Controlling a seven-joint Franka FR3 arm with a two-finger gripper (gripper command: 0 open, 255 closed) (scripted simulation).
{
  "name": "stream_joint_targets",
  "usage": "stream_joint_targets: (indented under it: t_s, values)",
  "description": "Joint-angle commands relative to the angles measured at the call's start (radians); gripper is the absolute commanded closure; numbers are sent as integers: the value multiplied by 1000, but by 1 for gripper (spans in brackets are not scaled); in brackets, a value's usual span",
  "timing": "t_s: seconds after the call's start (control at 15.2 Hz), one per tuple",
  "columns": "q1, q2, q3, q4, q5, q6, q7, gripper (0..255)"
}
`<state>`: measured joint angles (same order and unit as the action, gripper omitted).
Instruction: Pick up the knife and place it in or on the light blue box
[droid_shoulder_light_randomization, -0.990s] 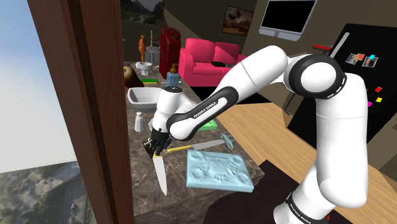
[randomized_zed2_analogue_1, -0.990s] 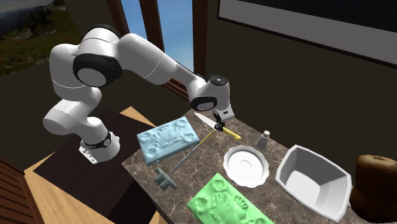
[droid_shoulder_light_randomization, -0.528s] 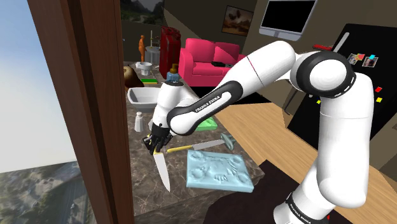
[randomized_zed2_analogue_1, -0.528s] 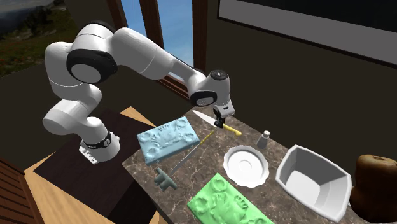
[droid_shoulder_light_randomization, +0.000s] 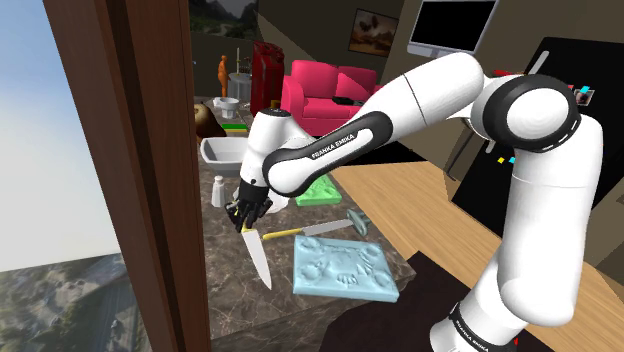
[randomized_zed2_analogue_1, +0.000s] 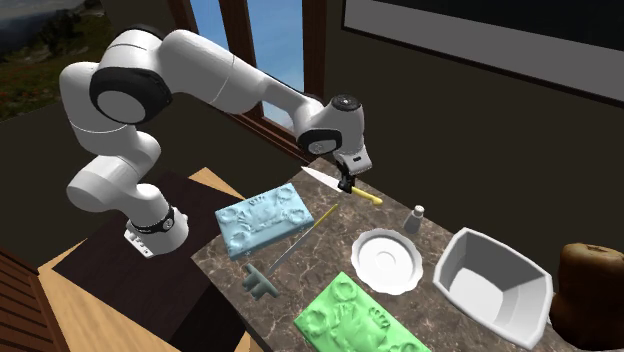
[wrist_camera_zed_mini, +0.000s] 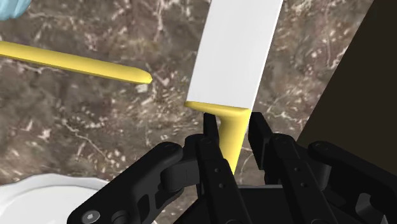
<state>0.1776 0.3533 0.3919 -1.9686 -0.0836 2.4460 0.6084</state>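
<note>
yellow-handled knife (wrist_camera_zed_mini: 235, 51) is pinched in the gripper (wrist_camera_zed_mini: 232, 124). the two black fingers (wrist_camera_zed_mini: 208, 149) press on either side of the yellow grip. the white blade runs out ahead of them over the brown marbled counter (wrist_camera_zed_mini: 95, 121).

shoulder view: gripper (droid_shoulder_light_randomization: 244, 217) hangs above the counter (droid_shoulder_light_randomization: 228, 268). knife (droid_shoulder_light_randomization: 259, 260) is tilted, blade sloping down toward the view's lower edge. light blue box (droid_shoulder_light_randomization: 345, 268) lies to the view's right of the blade, not under it.

second exterior view: knife (randomized_zed2_analogue_1: 320, 178) looks lifted off the counter (randomized_zed2_analogue_1: 330, 250), over its far edge. gripper (randomized_zed2_analogue_1: 347, 183) is on the handle, and the yellow end sticks out toward the view's right.

containers:
- light blue box (randomized_zed2_analogue_1: 262, 220): flat, closed, relief pattern on top, at the stand end of the counter. knife is neither in nor on it; the two are apart.
- green box (randomized_zed2_analogue_1: 355, 315): same flat shape and relief top, at the counter's near edge in this view.
- white bin (randomized_zed2_analogue_1: 495, 283): open-topped, plain white inner walls showing, at the view's right.
- white plate (randomized_zed2_analogue_1: 388, 260): round, between the bin and the light blue box.

other: hammer (randomized_zed2_analogue_1: 262, 283) lies between the two boxes, its thin handle reaching toward the gripper. in the wrist view the hammer (wrist_camera_zed_mini: 76, 63) shows its yellow handle end on the counter beside the blade. small shaker (randomized_zed2_analogue_1: 413, 218) stands upright beyond the plate.
</note>
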Motion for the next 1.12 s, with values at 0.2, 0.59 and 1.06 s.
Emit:
stream_joint_targets:
  t_s: [0.2, 0.59, 1.06]
  values:
    - [-7, -37, 10, 22, 19, -57, -8, 255]
    - [-14, -73, 18, 46, 38, -115, -17, 255]
    - [-95, -344, 27, -276, 203, -49, -178, 255]
